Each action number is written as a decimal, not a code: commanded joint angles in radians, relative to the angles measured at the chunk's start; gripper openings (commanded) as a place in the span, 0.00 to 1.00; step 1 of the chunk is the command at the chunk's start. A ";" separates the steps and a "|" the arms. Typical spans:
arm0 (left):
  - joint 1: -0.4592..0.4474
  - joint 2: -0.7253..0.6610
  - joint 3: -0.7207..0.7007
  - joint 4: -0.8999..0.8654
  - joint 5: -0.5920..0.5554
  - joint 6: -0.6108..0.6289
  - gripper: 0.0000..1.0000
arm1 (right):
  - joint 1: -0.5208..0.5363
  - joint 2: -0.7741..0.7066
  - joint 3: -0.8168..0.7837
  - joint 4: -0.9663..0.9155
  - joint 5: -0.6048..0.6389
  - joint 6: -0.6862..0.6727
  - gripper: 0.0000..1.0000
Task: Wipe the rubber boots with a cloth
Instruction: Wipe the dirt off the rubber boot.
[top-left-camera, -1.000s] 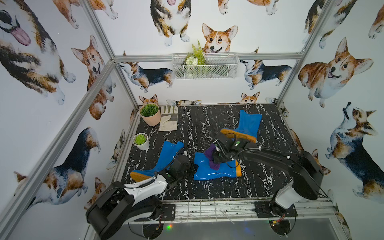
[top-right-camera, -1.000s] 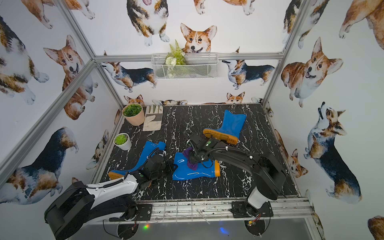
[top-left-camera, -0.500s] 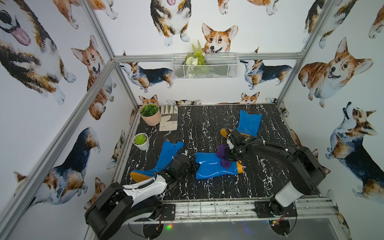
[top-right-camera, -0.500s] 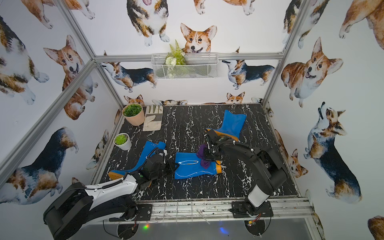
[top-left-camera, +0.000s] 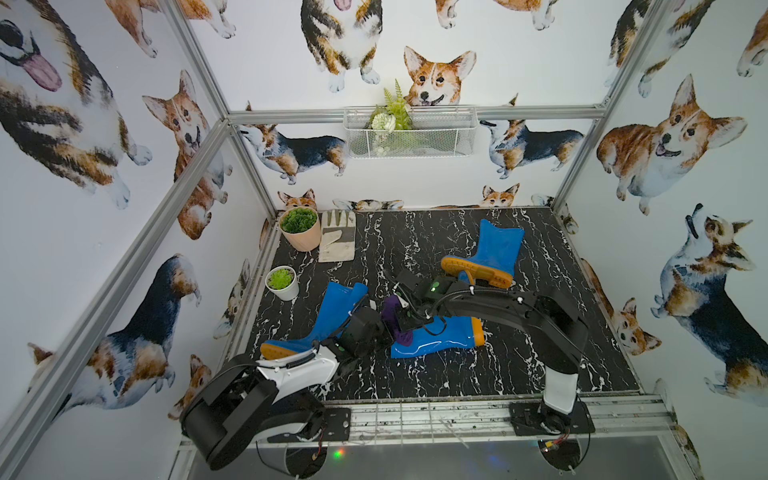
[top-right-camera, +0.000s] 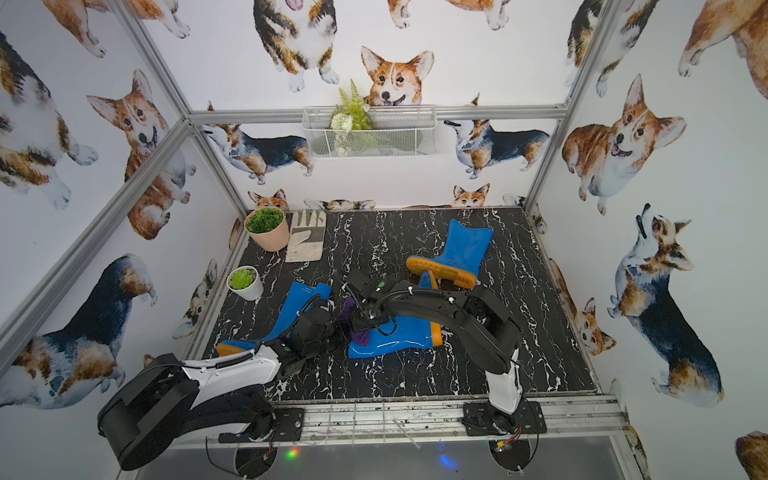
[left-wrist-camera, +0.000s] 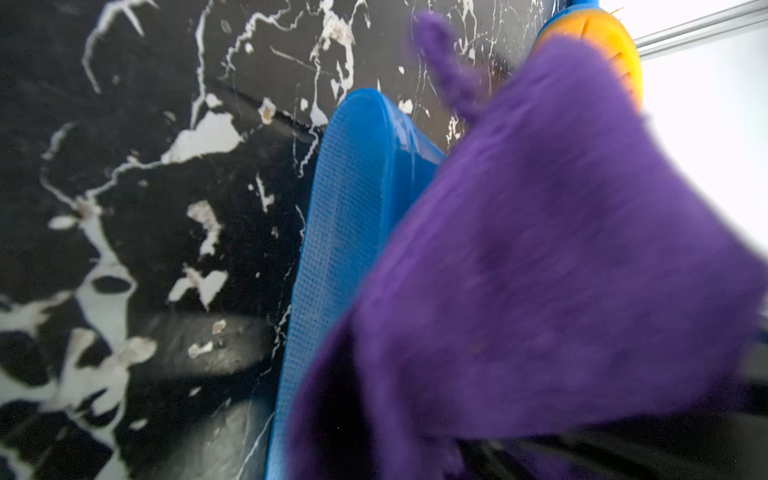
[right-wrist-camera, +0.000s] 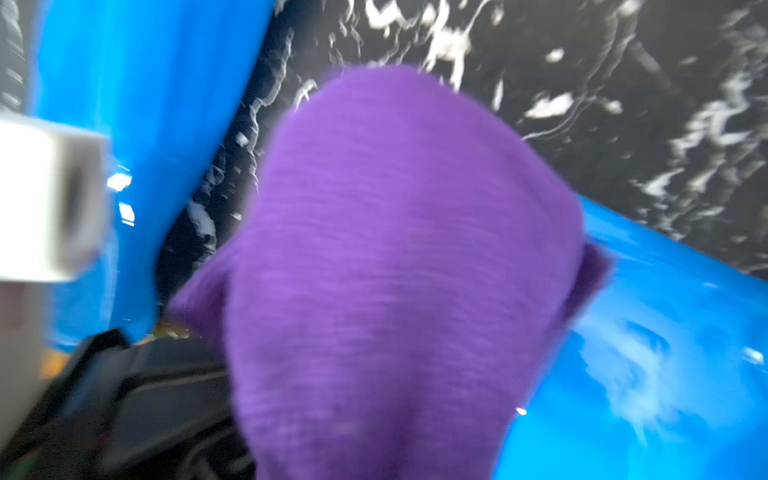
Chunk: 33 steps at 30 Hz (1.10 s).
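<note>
Three blue rubber boots with orange soles lie on the black marble floor in both top views. One is at the left (top-left-camera: 332, 316), one in the middle (top-left-camera: 440, 340), one at the back right (top-left-camera: 494, 249). My right gripper (top-left-camera: 401, 320) is shut on the purple cloth (top-left-camera: 392, 311), which rests on the middle boot's shaft (right-wrist-camera: 665, 332) near its opening. The cloth (right-wrist-camera: 395, 270) hides the fingers. My left gripper (top-left-camera: 386, 332) is shut at that boot's rim, with the lining (left-wrist-camera: 340, 232) running toward its jaws. Its fingers are hidden behind the cloth (left-wrist-camera: 561, 270).
A terracotta plant pot (top-left-camera: 300, 228), a white plant pot (top-left-camera: 282, 282) and a beige work glove (top-left-camera: 337, 241) stand along the back left. A wire basket (top-left-camera: 409, 133) hangs on the back wall. Walls close in on three sides.
My right gripper has swept the cloth leftward along the middle boot, from near the foot toward the shaft opening. The left arm has stayed put.
</note>
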 joint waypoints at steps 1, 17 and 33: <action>0.001 -0.022 -0.015 0.010 -0.038 -0.026 0.00 | -0.098 -0.093 -0.118 -0.100 0.069 -0.039 0.00; 0.002 0.016 0.032 0.004 -0.016 -0.015 0.00 | -0.190 -0.556 -0.336 0.044 0.153 -0.008 0.00; 0.028 -0.110 0.110 -0.140 0.043 -0.094 0.00 | -0.024 -0.306 -0.508 0.142 0.096 0.010 0.00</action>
